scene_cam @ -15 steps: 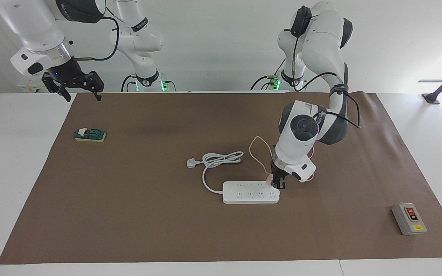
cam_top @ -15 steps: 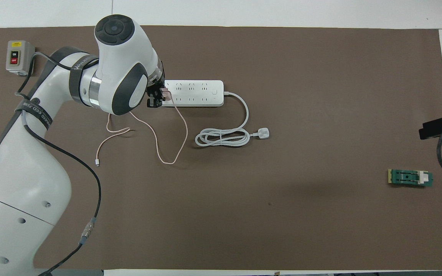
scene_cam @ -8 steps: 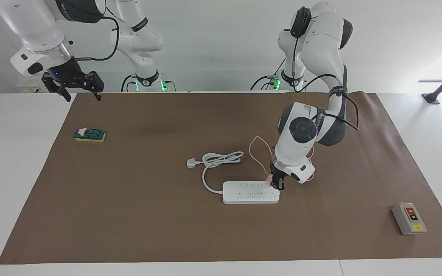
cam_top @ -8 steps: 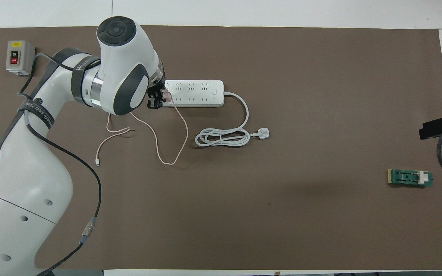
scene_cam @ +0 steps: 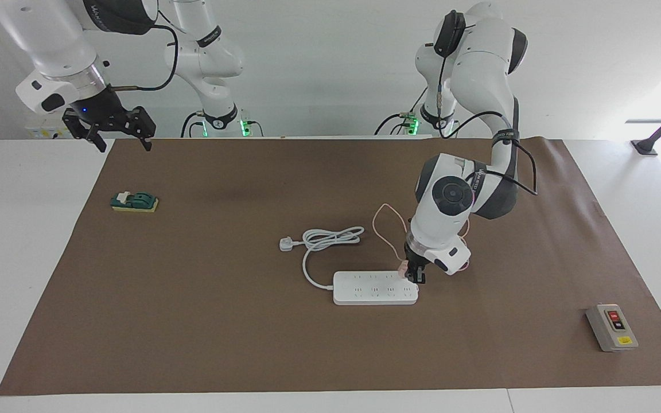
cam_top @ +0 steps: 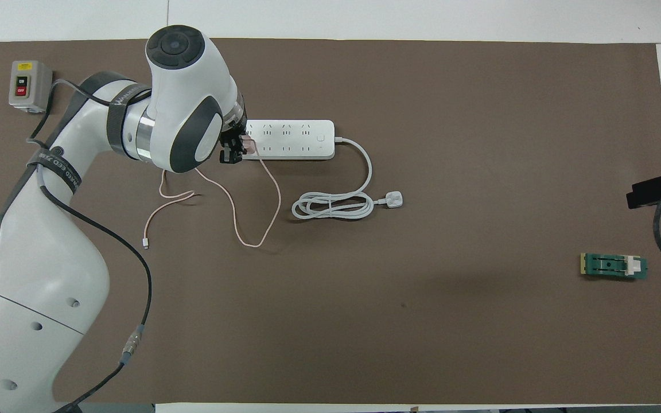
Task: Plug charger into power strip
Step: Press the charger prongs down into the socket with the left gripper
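Facing view, bench contents as catalogued.

Item 1: long flat white power strip (scene_cam: 375,287) with rounded corners, laid flat on the brown paper sheet (scene_cam: 193,321) near the bench's middle; its thick white cord (scene_cam: 330,238) is coiled nearer to the robots and ends in a white three-pin plug (scene_cam: 287,244).

Item 2: small pale-pink cube-shaped charger (scene_cam: 404,268), clamped in the left tool (scene_cam: 416,274) and held at the strip's end toward the left arm's end of the bench, on the edge nearer to the robots. Whether the pins are seated cannot be told. Its thin pink cable (cam_top: 256,229) is looped over the sheet nearer to the robots.

Item 3: right tool (scene_cam: 117,136), fingers apart, held up over the sheet's edge at the right arm's end; this arm waits.

Item 4: small green block on a yellow base (scene_cam: 134,202), toward the right arm's end.

Item 5: grey box with red and black buttons (scene_cam: 611,327), toward the left arm's end.
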### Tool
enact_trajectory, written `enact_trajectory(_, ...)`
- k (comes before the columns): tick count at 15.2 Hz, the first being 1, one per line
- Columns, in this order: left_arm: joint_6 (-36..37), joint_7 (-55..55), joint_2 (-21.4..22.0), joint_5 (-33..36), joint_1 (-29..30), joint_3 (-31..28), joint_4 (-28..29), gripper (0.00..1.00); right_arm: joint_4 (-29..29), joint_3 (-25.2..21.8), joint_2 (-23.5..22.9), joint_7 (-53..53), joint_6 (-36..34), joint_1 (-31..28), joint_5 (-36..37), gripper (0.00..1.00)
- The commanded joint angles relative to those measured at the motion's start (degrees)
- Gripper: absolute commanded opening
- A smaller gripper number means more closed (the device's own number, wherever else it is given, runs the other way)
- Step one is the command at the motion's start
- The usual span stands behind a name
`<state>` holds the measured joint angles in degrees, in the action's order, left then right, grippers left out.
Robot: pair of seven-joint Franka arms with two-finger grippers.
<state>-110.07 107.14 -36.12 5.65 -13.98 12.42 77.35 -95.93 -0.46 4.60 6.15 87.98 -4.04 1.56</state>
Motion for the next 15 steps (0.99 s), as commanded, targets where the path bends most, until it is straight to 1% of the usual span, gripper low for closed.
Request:
enact_trajectory(1, -0.1, -0.6, 0.1, 0.7, -0.2, -0.4, 1.8, 0.00, 0.0, 0.4, 0.1, 0.1, -0.5, -0.4, 0.0, 1.00)
enact_trajectory(15, -2.2, 0.0, -3.5, 3.1, -1.1, -0.3, 1.8, 0.00, 0.0, 0.4, 0.1, 0.2, -0.5, -0.4, 0.0, 1.00)
